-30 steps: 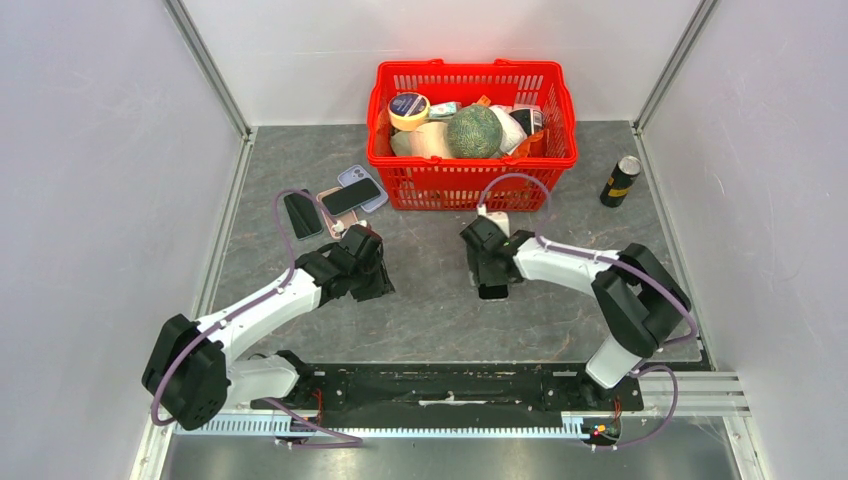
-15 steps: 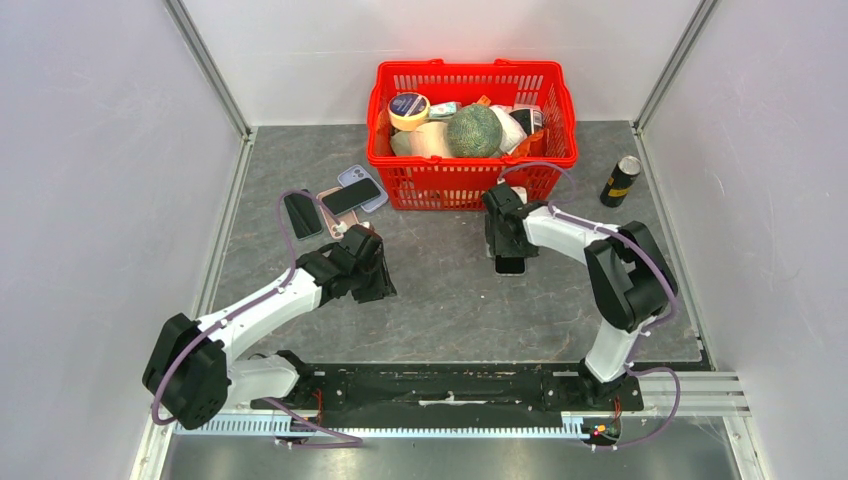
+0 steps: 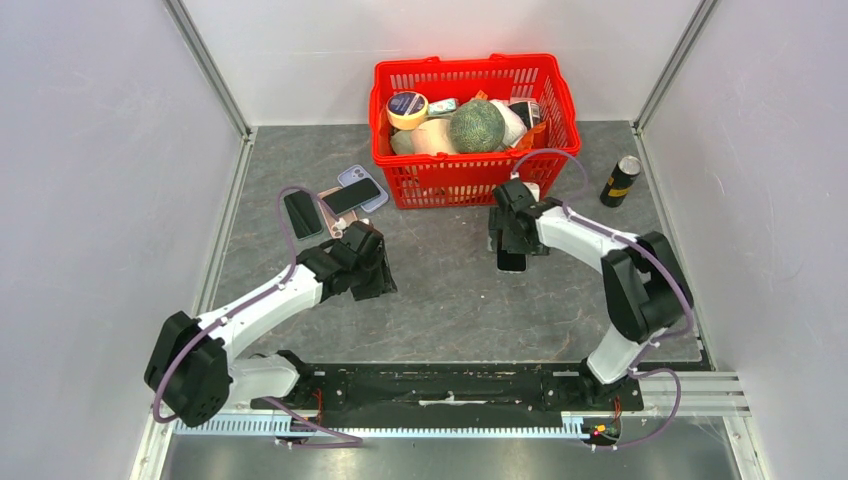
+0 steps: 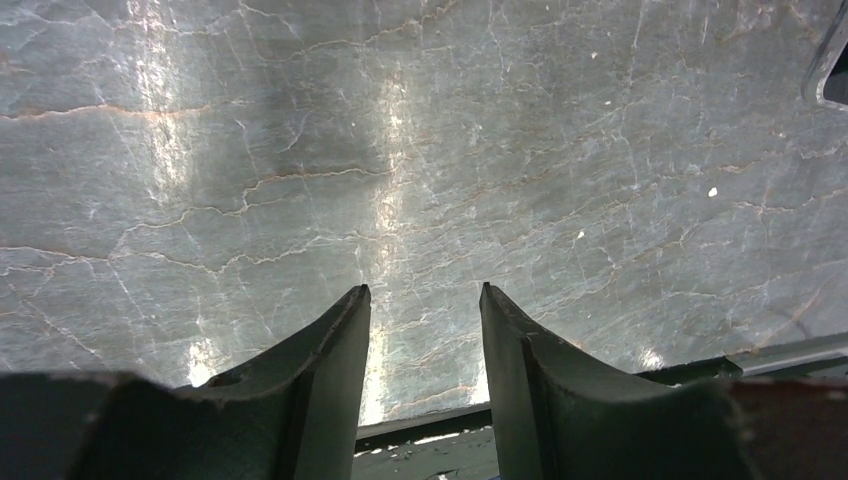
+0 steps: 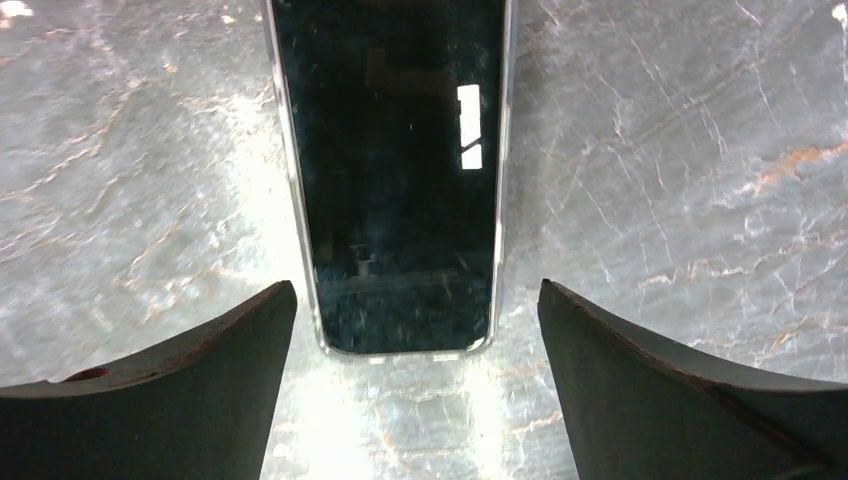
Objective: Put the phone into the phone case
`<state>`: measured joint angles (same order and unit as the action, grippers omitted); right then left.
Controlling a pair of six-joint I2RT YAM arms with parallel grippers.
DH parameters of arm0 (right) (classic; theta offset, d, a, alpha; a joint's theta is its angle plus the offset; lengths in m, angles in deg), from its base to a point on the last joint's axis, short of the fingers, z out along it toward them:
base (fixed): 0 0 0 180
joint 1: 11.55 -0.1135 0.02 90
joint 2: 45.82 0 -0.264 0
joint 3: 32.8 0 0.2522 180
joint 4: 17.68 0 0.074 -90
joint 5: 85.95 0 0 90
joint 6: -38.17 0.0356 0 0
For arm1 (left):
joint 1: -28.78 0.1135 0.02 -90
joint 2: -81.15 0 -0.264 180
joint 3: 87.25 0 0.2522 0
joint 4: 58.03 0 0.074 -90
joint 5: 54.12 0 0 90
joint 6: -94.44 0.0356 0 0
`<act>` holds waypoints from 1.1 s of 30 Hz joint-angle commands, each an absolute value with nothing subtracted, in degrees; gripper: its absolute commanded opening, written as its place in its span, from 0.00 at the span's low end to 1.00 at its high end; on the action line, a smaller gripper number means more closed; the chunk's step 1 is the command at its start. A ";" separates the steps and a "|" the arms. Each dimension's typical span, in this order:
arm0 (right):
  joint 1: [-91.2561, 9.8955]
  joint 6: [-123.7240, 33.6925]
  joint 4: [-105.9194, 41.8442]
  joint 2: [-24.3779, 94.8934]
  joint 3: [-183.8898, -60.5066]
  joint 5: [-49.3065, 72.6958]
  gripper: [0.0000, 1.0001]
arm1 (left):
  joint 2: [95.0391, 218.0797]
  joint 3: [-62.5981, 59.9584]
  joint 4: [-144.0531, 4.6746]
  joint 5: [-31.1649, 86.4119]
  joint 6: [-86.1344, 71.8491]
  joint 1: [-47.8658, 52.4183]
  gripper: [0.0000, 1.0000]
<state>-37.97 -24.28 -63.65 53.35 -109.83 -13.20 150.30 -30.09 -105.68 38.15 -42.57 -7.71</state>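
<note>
A phone (image 5: 395, 170) with a black screen and a clear rim lies flat on the grey table. My right gripper (image 5: 417, 290) is open, with a finger on each side just short of the phone's near end, not touching it. In the top view the phone (image 3: 511, 262) shows just below the right gripper (image 3: 511, 248), in front of the basket. A black case (image 3: 300, 213), a pink phone (image 3: 332, 218) and a blue case holding a dark phone (image 3: 358, 190) lie at the far left. My left gripper (image 3: 372, 278) is open and empty over bare table (image 4: 423, 290).
A red basket (image 3: 475, 185) full of groceries stands at the back, right behind the right gripper. A dark can (image 3: 620, 180) stands to its right. A case edge (image 4: 830, 60) shows at the left wrist view's top right corner. Walls close in both sides.
My right gripper and the phone under it moved right and toward the basket. The basket shifted slightly. The left arm hardly moved.
</note>
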 commanded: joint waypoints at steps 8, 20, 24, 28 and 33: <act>-38.23 -18.26 -56.12 31.48 -96.14 -3.58 0.97 | 154.37 -22.85 -105.79 45.39 -44.52 0.11 0.52; -38.35 -17.41 -48.95 24.68 -89.27 2.36 0.97 | 168.95 -10.68 -102.12 48.20 -45.75 18.87 0.52; -38.34 -17.29 -48.41 24.58 -88.67 3.12 0.97 | 174.46 -7.10 -102.01 49.25 -43.60 22.85 0.51; -38.36 -17.28 -47.98 24.88 -88.66 3.92 0.97 | 180.02 -3.94 -102.88 48.63 -41.18 24.35 0.49; -38.41 -17.20 -47.66 25.11 -88.58 4.94 0.97 | 185.21 -2.02 -102.83 49.11 -39.96 24.38 0.47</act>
<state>-38.08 -17.72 -50.10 26.12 -88.67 3.08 182.62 -4.65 -103.37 47.74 -42.72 24.42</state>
